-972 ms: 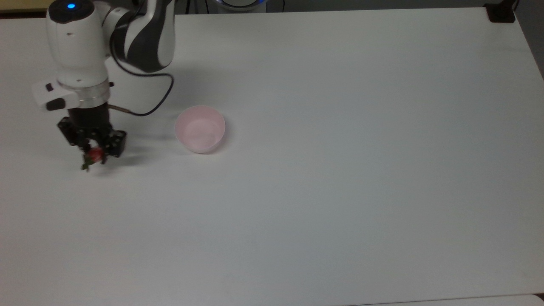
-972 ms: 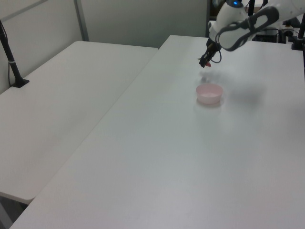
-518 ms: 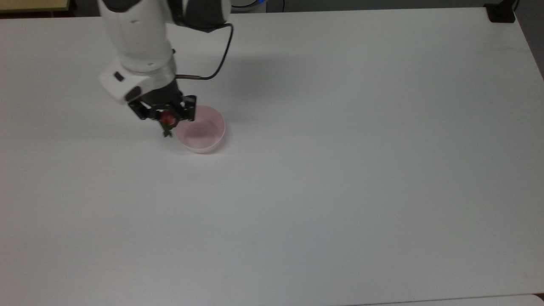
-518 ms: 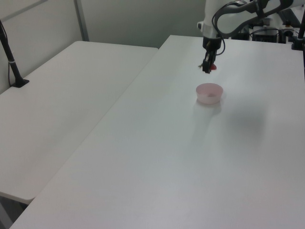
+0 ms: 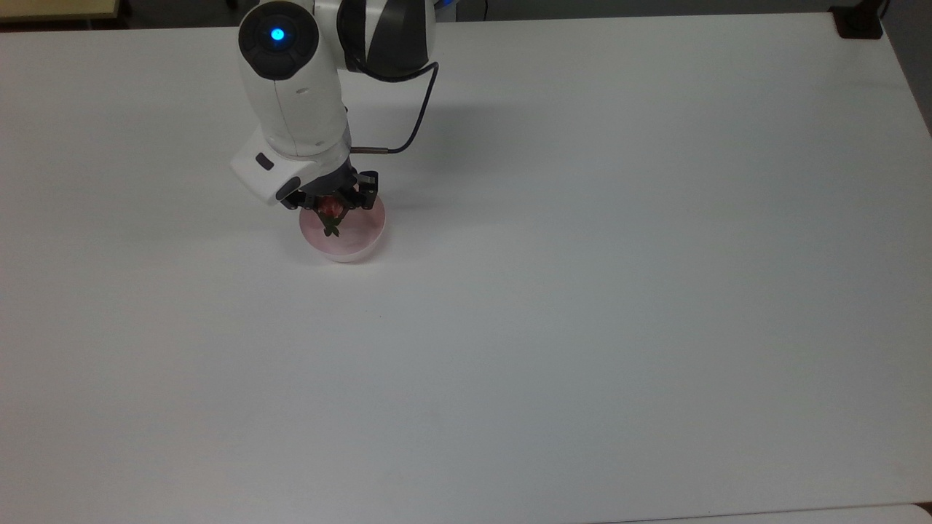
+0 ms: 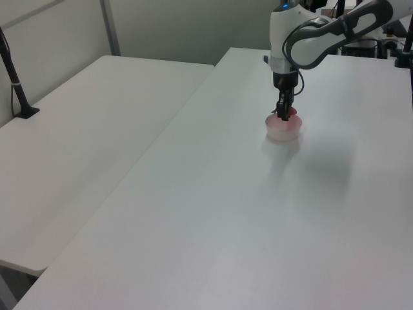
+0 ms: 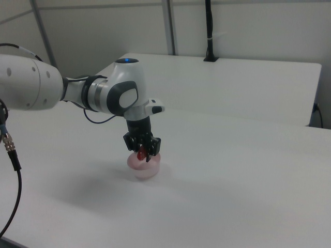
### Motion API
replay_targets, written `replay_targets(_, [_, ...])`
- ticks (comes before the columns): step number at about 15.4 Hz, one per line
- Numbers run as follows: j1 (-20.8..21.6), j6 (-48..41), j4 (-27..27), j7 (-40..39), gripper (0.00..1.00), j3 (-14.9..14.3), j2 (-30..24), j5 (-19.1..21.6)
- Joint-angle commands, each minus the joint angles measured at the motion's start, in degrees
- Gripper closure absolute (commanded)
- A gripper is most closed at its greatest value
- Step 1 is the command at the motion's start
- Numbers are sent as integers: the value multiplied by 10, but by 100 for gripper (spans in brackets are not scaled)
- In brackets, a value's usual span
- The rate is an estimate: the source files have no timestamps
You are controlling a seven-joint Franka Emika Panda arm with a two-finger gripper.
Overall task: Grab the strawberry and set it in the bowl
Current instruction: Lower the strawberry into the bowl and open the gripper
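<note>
So since a second ago the arm has swung over from the top view's far left, where it was holding the strawberry well away from the bowl, and half a second ago it was just at the rim on the top view's left; now it's parked right over the bowl. Top view: the gripper [image 5: 333, 206] has its jaws closed on the strawberry [image 5: 332, 209], red body pinched between the black fingers, green cap dangling down over the pink inside of the bowl [image 5: 359, 243]. The bowl sits on the white tabletop [image 5: 582, 291] toward the top view's upper left, and the arm's white wrist with its blue light covers the bowl's upper edge. A black cable loops off the wrist to the top view's right. Left view: the gripper [image 6: 283, 113] points straight down into the top of the bowl [image 6: 283, 131], with a bit of red strawberry [image 6: 292, 111] poking out on the left view's right side of the fingers. Can't tell from here if the berry touches the bowl. Right view: the gripper [image 7: 142, 150] hangs just above the bowl [image 7: 144, 166], and the strawberry [image 7: 141, 154] is still clamped in the jaws, sitting about level with the rim, not dropped yet. A second white table [image 7: 248, 82] stands behind.
</note>
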Motion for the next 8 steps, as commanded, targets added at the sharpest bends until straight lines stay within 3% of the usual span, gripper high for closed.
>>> replay_targets(1, [8, 1, -1, 49, 4, 2, 7, -10])
replay_targets(2, [8, 0, -1, 58, 0, 2, 6, -10])
replay_targets(8, [9, -46, 32, 81, 0, 9, -15, -11])
